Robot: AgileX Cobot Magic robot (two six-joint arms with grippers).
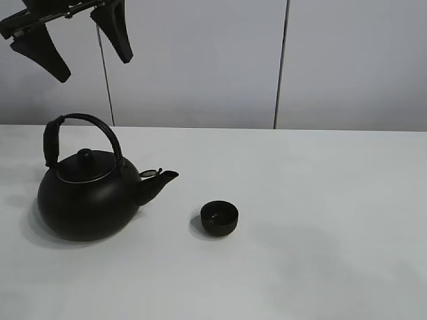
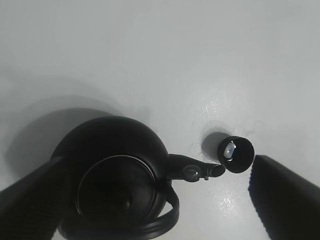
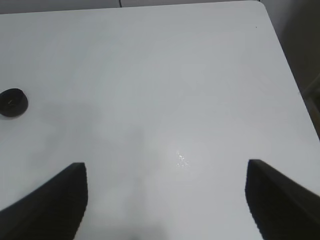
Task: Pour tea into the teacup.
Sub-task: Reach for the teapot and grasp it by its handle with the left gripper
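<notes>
A big round black kettle (image 1: 87, 197) with an arched handle stands upright on the left of the white table (image 1: 320, 200), spout pointing right. The tiny black teacup (image 1: 219, 218) sits just right of the spout. My left gripper (image 1: 80, 43) is open and empty, high above the kettle. In the left wrist view the kettle (image 2: 117, 175) lies below, with the teacup (image 2: 235, 154) beside its spout tip, a glint inside it. My right gripper (image 3: 165, 200) is open and empty; its view shows the teacup (image 3: 12, 102) far off. No tea stream is visible.
The table's far edge meets a grey panelled wall (image 1: 280, 60). The right wrist view shows the table's corner (image 3: 260, 5) and a dark drop beyond the edge. A small wet-looking glint (image 3: 181, 159) lies on the tabletop.
</notes>
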